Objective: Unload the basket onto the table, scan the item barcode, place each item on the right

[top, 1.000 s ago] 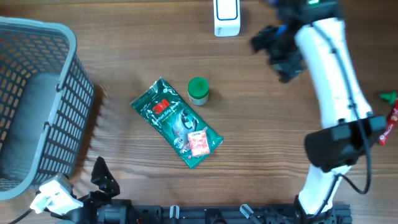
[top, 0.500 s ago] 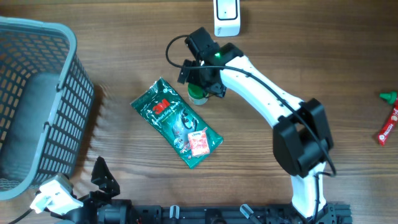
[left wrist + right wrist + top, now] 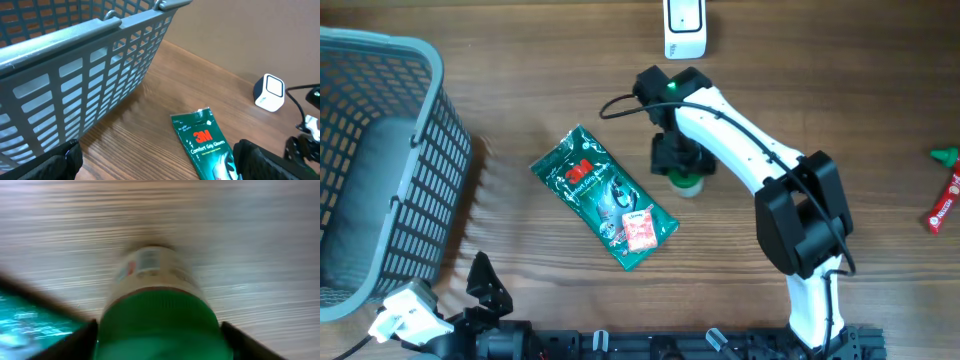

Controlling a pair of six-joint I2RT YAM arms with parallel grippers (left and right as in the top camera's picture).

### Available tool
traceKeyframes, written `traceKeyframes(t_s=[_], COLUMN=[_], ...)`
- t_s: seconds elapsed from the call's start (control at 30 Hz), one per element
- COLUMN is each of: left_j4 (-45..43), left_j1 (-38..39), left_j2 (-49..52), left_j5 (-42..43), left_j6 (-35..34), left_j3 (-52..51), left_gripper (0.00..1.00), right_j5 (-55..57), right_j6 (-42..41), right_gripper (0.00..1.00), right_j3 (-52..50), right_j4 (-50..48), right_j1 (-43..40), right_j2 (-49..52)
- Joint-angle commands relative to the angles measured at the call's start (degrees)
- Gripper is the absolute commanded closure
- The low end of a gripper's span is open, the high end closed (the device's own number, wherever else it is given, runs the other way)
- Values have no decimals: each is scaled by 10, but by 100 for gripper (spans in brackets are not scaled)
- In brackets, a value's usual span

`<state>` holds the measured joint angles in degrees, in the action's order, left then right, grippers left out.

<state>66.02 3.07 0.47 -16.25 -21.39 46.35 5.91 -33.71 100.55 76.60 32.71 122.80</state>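
Wood-grain tabletop point(image 3: 540, 60) fills the scene. At its far left stands a grey plastic lattice basket point(image 3: 435, 190). The left gripper point(image 3: 160, 162) is parked well above the table beside it, fingers spread wide and holding nothing. Toward the middle lies a flat green foil glove packet point(image 3: 603, 197), slanted on the wood.

Just right of the packet is the small pale jar with a green screw cap point(image 3: 155, 305). It sits directly under the right gripper point(image 3: 678, 165). From the wrist camera the two fingers sit to either side of the cap, not pinching it, though that view is blurred.

I'd guess the jar is light and rigid, with no give. A smooth round cap could twist or slide in the pads, so a square squeeze matters. Gripping by the cap leaves the printed label on the body bare. Whether the barcode faces outward I cannot tell.

Straight behind, at the far edge, sits a white box-shaped scanner point(image 3: 685, 28), well apart from the jar. Far right lies a red tube-like thing with a green tip point(image 3: 945, 198).
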Motion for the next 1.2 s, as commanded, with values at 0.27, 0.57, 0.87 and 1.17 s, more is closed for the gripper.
traceKeyframes(t_s=[0.27, 0.57, 0.87, 1.17], left_j4=[-2, -2, -2, -2], left_j1=[3, 3, 3, 3], left_j2=[-2, -2, -2, -2], left_j5=[-3, -3, -3, -3], left_j6=[-3, -3, -3, -3], left_j3=[0, 0, 0, 0], left_gripper=[0, 0, 0, 0], right_j5=[-29, -50, -63, -64], right_j6=[-104, -848, -847, -492], right_gripper=[0, 0, 0, 39], right_j3=[74, -19, -231, -247], right_j4=[89, 56, -197, -216], right_j1=[-32, -50, -98, -104], right_j2=[-117, -157, -153, -150])
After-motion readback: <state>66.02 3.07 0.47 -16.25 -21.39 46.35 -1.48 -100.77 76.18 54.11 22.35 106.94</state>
